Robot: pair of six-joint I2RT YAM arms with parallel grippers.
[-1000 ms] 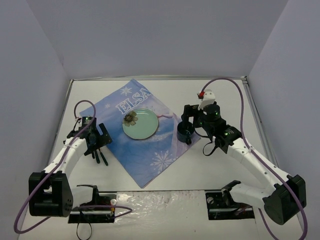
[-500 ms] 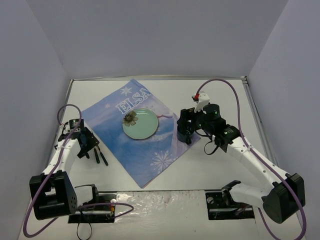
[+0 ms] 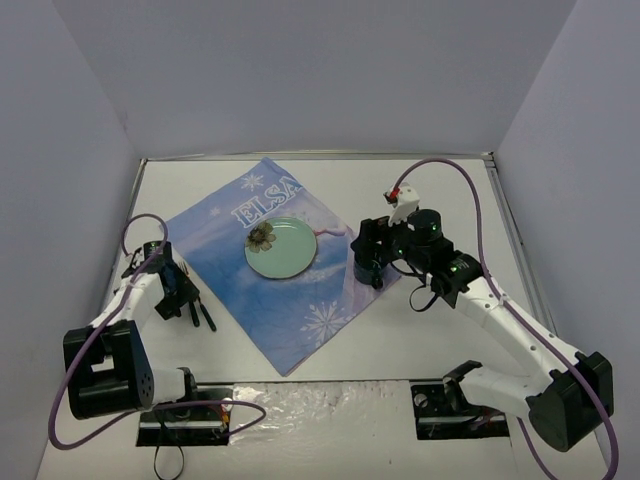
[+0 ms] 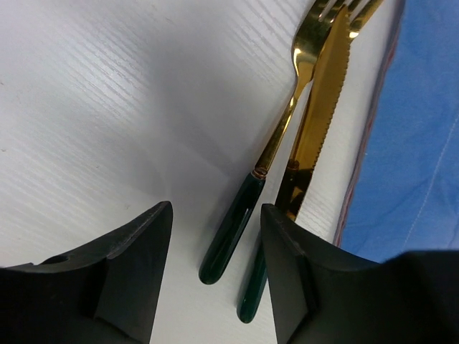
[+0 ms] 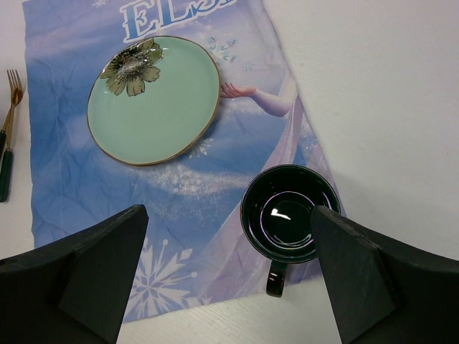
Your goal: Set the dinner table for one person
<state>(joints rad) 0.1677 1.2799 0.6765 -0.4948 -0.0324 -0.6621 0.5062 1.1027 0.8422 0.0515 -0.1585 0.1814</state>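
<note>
Five pieces are out on the dinner table, the white top stretching ahead of both arms. A blue printed cloth is laid cornerwise at its middle. A pale green plate sits on the cloth's far half. A dark mug stands on the cloth's right corner with its handle pointing near. A gold fork and knife with dark green handles lie together on bare tabletop just beside the cloth's left edge.

The left gripper hangs low over the cutlery handles, its jaws parted and gripping nothing. The right gripper hovers above the mug, spread wide and likewise empty.

The setting looks close to done, with cloth, plate, mug and cutlery all placed. What may be left is tidying, since fork and knife overlap near their tips and both sit left of the plate, off the cloth.
</note>
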